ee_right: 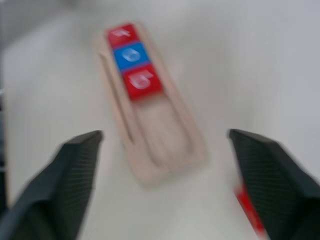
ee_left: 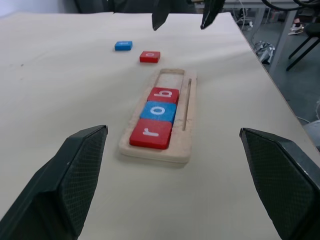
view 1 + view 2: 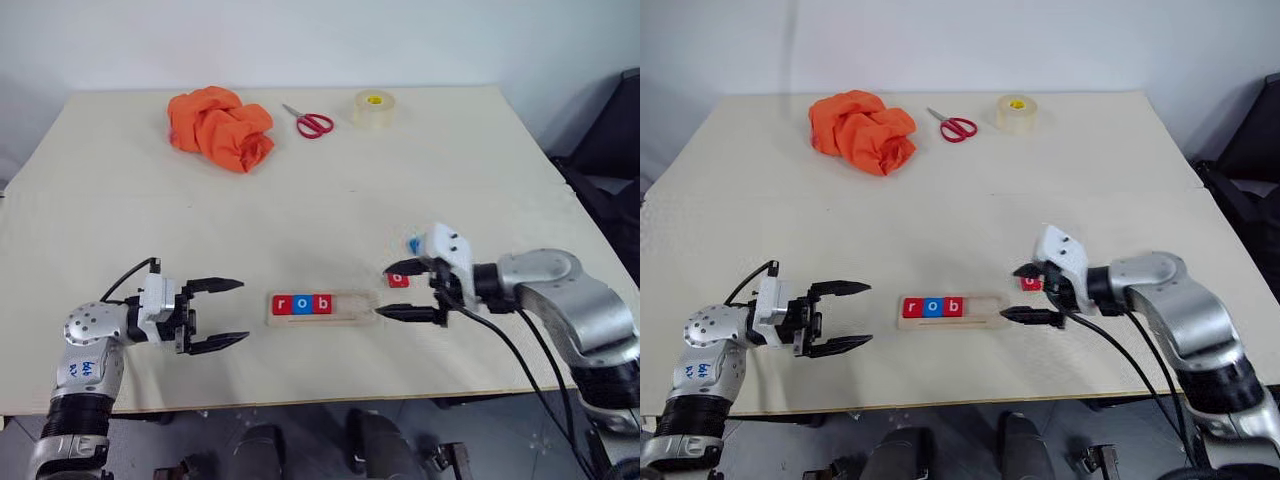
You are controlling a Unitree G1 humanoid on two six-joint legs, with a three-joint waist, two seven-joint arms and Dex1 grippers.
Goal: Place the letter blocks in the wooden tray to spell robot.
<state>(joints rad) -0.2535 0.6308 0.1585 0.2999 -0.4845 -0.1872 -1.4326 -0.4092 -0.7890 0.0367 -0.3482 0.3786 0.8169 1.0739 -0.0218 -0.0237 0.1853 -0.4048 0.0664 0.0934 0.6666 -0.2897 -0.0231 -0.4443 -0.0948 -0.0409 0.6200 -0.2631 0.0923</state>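
The wooden tray [image 3: 355,305] lies near the table's front edge. Its left part holds three letter blocks: red r [image 3: 281,304], blue o [image 3: 302,304] and red b [image 3: 322,304]. The tray's right part is bare wood. A loose red block [image 3: 398,281] lies on the table just right of the tray. A loose blue block [image 3: 413,244] lies a little farther back. My right gripper [image 3: 386,291] hangs open at the tray's right end, beside the red block, holding nothing. My left gripper [image 3: 242,311] is open and empty just left of the tray, pointing at it.
An orange cloth [image 3: 220,125], red-handled scissors [image 3: 313,123] and a roll of clear tape [image 3: 373,108] sit along the far side of the table. A dark chair [image 3: 615,150] stands off the right edge.
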